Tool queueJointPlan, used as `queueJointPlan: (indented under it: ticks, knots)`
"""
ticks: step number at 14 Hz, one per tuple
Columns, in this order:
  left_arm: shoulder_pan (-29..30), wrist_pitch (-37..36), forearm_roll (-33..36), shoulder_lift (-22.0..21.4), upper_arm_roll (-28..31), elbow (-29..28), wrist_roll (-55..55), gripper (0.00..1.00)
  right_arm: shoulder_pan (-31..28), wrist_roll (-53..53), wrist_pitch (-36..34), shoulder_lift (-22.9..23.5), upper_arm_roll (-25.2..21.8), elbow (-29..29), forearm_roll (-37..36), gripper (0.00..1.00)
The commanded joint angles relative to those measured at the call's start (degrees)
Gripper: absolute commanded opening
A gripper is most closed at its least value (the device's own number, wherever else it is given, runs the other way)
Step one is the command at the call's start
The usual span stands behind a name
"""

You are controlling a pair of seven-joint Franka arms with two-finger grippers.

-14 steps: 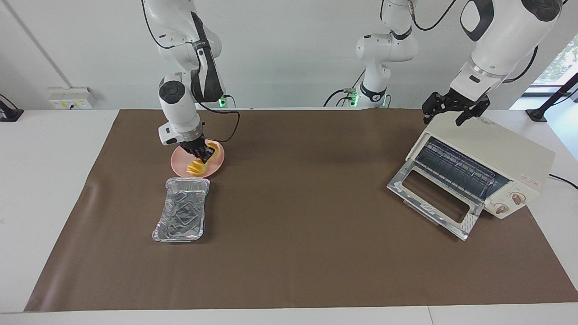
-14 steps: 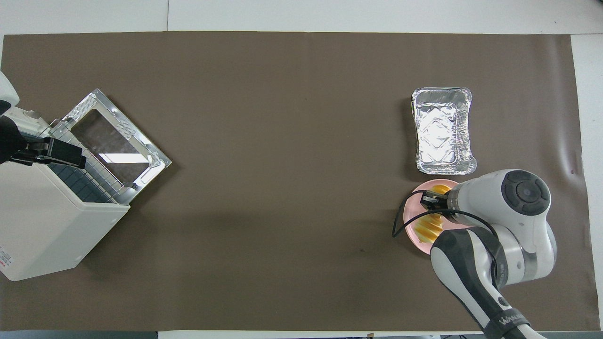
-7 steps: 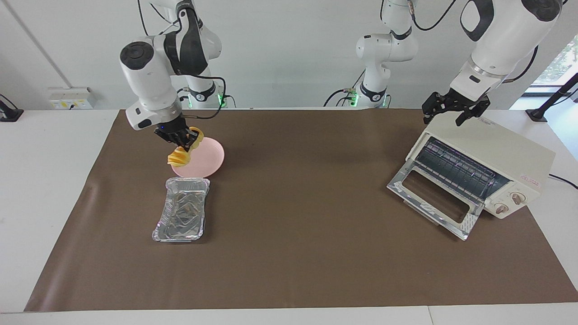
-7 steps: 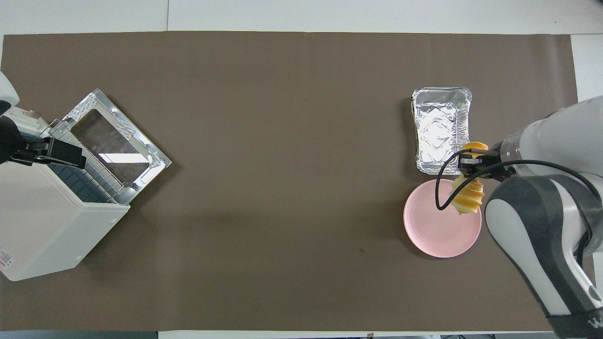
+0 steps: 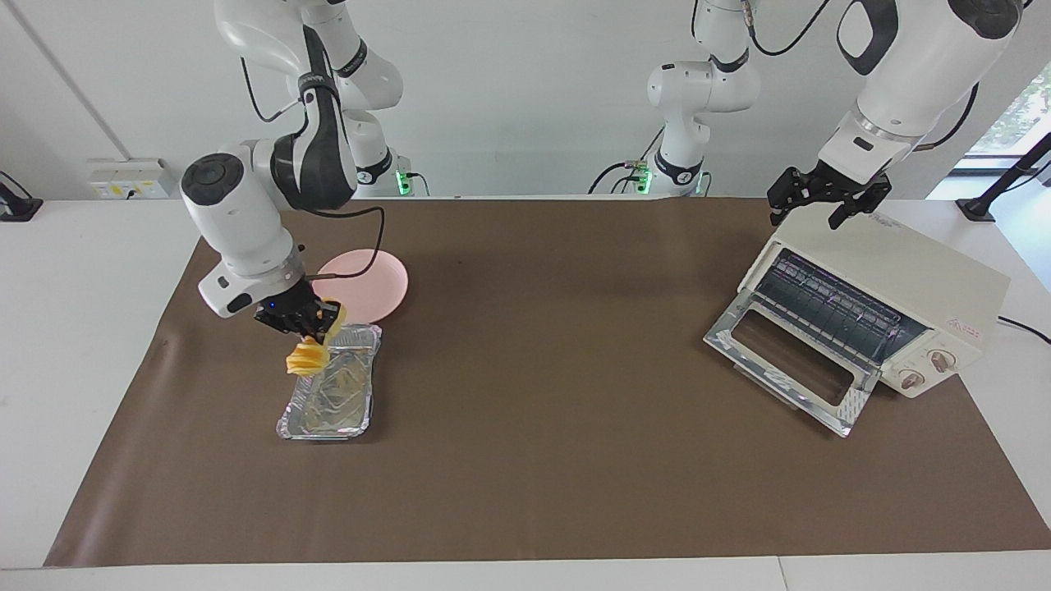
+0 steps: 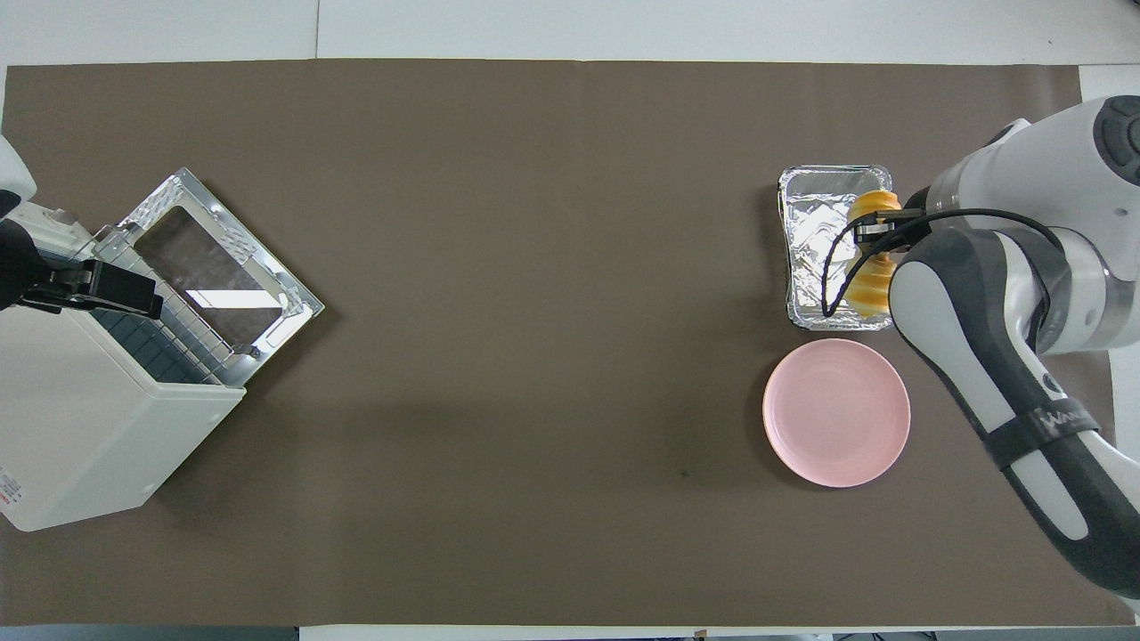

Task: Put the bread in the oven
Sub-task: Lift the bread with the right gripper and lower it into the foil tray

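Crinkled, shiny silver foil tray (image 5: 328, 394). Smooth, matt pink plate (image 5: 379, 283). Ridged yellow-orange bread (image 5: 305, 358). Cream oven (image 5: 903, 279) with smooth casing, glass door panel and shiny metal frame. Matt brown table covering (image 5: 542, 460), faintly creased.

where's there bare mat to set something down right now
The wide mat between the foil tray and the oven door is bare. Crowded: the right pincer holds the bread over the tray, beside the pink plate.

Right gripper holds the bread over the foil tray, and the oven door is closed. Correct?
No. The oven door hangs open in the facing view. The right gripper does hold the bread over the foil tray.
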Motion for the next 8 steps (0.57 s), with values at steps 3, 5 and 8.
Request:
queueJointPlan:
  ticks: [3, 5, 8]
  knots:
    - [0.41, 0.40, 0.09, -0.90, -0.17, -0.61, 0.40, 1.00, 0.91, -1.32, 3.97, 3.35, 0.48, -0.69, -0.38, 0.00]
    - [0.41, 0.40, 0.09, -0.90, -0.17, -0.61, 0.40, 1.00, 0.82, -1.32, 7.73, 3.17, 0.48, -4.20, -0.38, 0.00]
    - [0.41, 0.40, 0.09, -0.90, -0.17, -0.61, 0.40, 1.00, 0.38, -1.67, 9.25, 3.52, 0.48, -5.71, -0.29, 0.06]
